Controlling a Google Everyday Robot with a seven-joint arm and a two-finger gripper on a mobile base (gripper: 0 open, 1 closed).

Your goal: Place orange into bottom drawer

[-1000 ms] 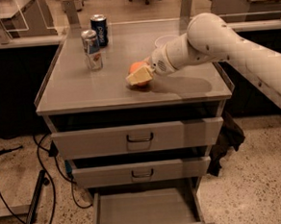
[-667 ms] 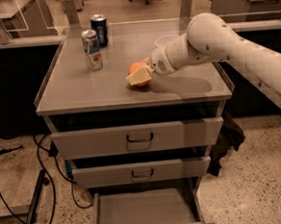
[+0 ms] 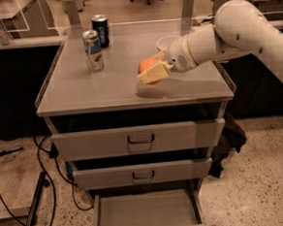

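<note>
The cabinet's flat, matte grey top (image 3: 105,86) has a thin raised lip along its left and right edges. Near the middle of this surface, somewhat toward the right edge, the gripper (image 3: 151,73) sits at the end of a smooth, rounded white arm (image 3: 233,30) that reaches in from the right. Its pale, blocky fingers (image 3: 154,74) are closed around the orange (image 3: 146,64), a round, bright fruit whose upper left curve shows above the fingers. A soft shadow lies on the surface just under the fruit and gripper; the fruit is held clear of the top.

Just behind the gripper's wrist, toward the back right corner, the rim of a white bowl (image 3: 167,41) shows. Near the back left corner stand two upright cylindrical cans: a silver can (image 3: 93,50) with red marking, and a dark blue can (image 3: 100,31) just behind it, closer to the back edge.

Below the top, two upper drawers (image 3: 138,139) with grey metal fronts and dark loop handles are each pulled out a little. The bottom drawer (image 3: 146,213) is pulled well out, a shallow grey tray with a flat floor and low walls. The floor (image 3: 263,184) is speckled stone, with black cables (image 3: 44,175) trailing at the left.
</note>
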